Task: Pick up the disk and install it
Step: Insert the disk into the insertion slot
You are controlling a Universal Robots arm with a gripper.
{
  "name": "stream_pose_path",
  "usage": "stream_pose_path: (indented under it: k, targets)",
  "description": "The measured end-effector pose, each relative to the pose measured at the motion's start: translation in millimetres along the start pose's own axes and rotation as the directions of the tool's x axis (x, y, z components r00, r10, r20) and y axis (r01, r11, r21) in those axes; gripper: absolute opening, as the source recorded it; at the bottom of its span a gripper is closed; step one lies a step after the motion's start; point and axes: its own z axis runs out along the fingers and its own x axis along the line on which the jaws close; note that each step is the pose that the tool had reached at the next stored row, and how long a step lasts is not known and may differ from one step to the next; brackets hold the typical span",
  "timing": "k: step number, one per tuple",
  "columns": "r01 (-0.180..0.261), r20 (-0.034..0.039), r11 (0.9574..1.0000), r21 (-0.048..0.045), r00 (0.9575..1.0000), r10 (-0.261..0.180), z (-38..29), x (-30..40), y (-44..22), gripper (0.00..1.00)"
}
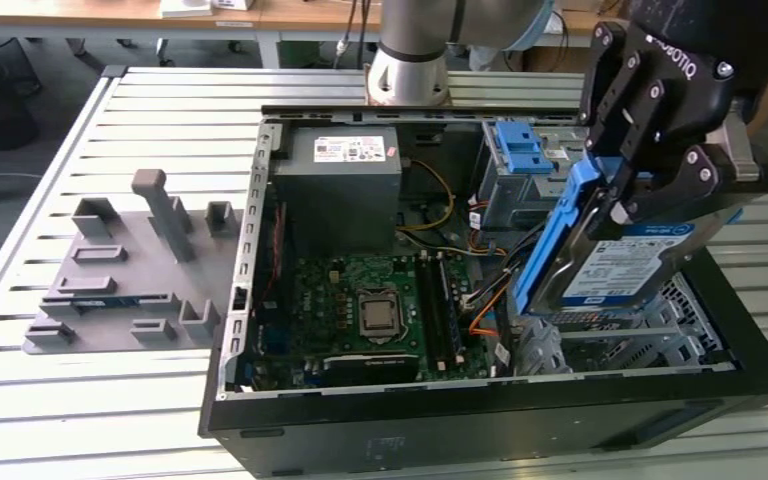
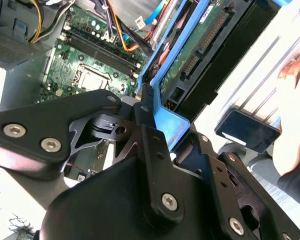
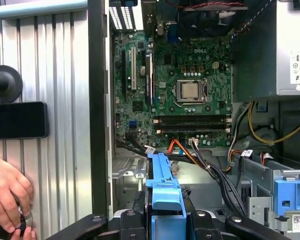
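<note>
The disk [image 1: 620,272], silver with a white-and-blue label and a blue carrier bracket, hangs tilted on edge over the right side of the open computer case [image 1: 491,425]. My black gripper [image 1: 658,195] is shut on its upper end. It hovers just above the metal drive cage [image 1: 624,340] without resting in it. In the second wrist view the disk's [image 2: 200,45] green circuit-board underside and blue frame run out from the gripper [image 2: 155,135]. In the first wrist view the disk's blue bracket [image 3: 162,185] sticks out between the fingers [image 3: 130,220] over the case interior.
Inside the case are the motherboard [image 1: 371,300], the grey power-supply box [image 1: 344,180], loose cables and a blue latch piece [image 1: 524,150]. A grey fixture [image 1: 131,270] sits on the table at the exterior view's left. A person's hand [image 3: 7,195] and a black device [image 3: 17,120] lie beside the case.
</note>
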Motion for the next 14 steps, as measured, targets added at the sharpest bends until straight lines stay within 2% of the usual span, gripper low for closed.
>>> stream_pose_path:
  k: [10, 14]
  targets:
    - [0.0, 0.0, 1.0, -0.0005, 1.0, 0.0, 2.5, -0.4, -18.8, 0.37]
    - [0.0, 0.0, 1.0, -0.0005, 1.0, 0.0, 5.4, -0.6, -24.1, 0.37]
